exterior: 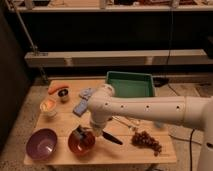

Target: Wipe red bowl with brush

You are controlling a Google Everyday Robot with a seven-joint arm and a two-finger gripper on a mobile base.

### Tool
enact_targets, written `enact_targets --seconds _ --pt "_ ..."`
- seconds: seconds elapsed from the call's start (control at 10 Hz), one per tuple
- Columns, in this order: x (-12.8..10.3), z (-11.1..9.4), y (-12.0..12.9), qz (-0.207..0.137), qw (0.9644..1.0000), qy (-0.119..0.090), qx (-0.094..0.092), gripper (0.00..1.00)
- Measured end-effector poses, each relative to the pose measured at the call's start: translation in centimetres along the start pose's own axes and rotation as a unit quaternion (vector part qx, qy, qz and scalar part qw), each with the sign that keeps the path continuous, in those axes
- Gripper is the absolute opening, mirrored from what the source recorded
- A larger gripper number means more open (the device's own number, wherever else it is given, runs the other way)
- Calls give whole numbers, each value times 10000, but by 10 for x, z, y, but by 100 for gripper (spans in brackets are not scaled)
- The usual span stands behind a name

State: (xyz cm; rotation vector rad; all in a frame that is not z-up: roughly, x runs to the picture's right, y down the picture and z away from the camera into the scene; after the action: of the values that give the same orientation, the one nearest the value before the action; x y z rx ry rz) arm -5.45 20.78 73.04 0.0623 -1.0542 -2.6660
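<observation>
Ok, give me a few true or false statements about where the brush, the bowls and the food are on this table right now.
1. The end effector is at the right edge of the red bowl. True.
2. The grapes lie in the green tray. False: they lie on the wooden table, in front of the tray.
3. The brush has its black handle sticking out past the red bowl's rim toward the grapes. True.
4. The carrot is in the purple bowl. False: it lies on the table near the far edge.
</observation>
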Motion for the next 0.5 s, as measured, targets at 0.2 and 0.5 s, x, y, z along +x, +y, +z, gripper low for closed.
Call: enact_targets --seconds 0.2,0.5 --pt "15 -1 -15 -200 9998 57 34 0" --pt "6 -2 -42 -394 9992 -20 93 0"
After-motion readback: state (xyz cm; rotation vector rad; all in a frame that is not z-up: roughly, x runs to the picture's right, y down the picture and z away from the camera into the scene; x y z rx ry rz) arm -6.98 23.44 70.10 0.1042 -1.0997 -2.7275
